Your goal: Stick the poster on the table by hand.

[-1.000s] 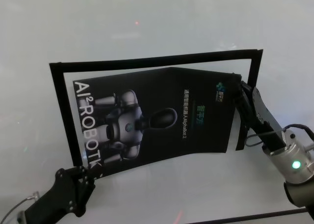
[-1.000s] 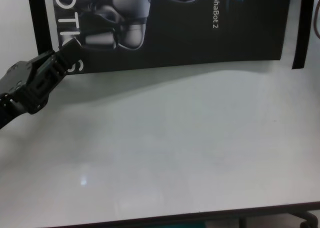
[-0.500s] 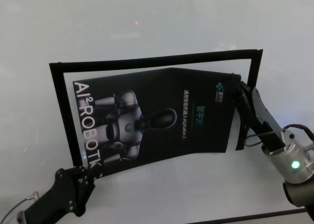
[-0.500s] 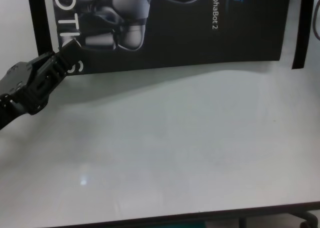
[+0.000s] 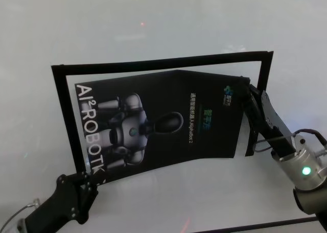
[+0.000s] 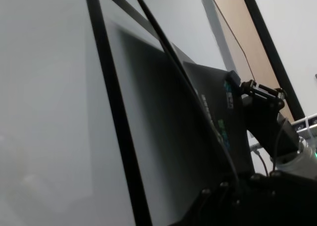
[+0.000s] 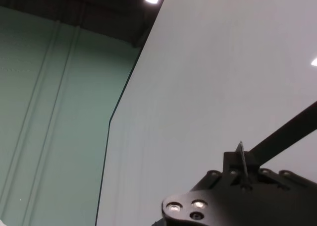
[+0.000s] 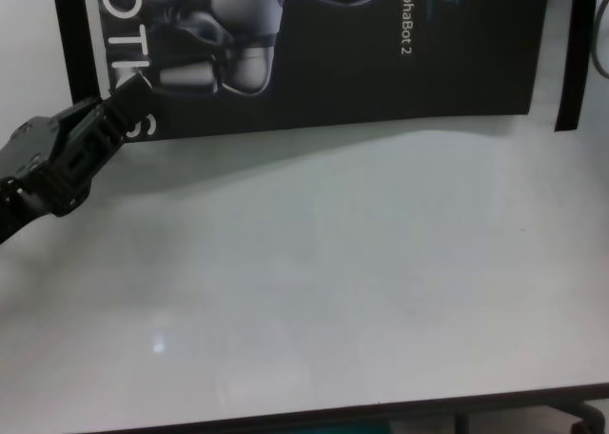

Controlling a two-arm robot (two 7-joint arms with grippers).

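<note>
1. The left gripper (image 5: 94, 179) sits at the poster's near left corner, its jaws pinched together on that corner of the sheet; the chest view shows the fingertips biting the edge by the white lettering.
2. The right gripper (image 5: 249, 91) is at the opposite, far right corner, by the small logo. Its fingers look clamped on that corner too, and the right wrist view shows a thin sliver of sheet standing up between them.
3. The poster (image 5: 163, 123) hangs between the two grippers, held diagonally. It is not lying flat: a fold line runs across the middle, and the near edge throws a shadow on the table (image 5: 153, 23), so that part seems lifted.
4. It sits inside a frame of black tape strips (image 5: 153, 63) stuck to the tabletop along the far, left and right sides, and is skewed against them.
5. By my judgement the sheet is light, thin and floppy, with a glossy face that would slip under a loose pinch. It buckles as soon as the corners come closer.
6. Corners or edges are the sensible places to hold it; keeping it gently taut should stop creasing as it goes down.
</note>
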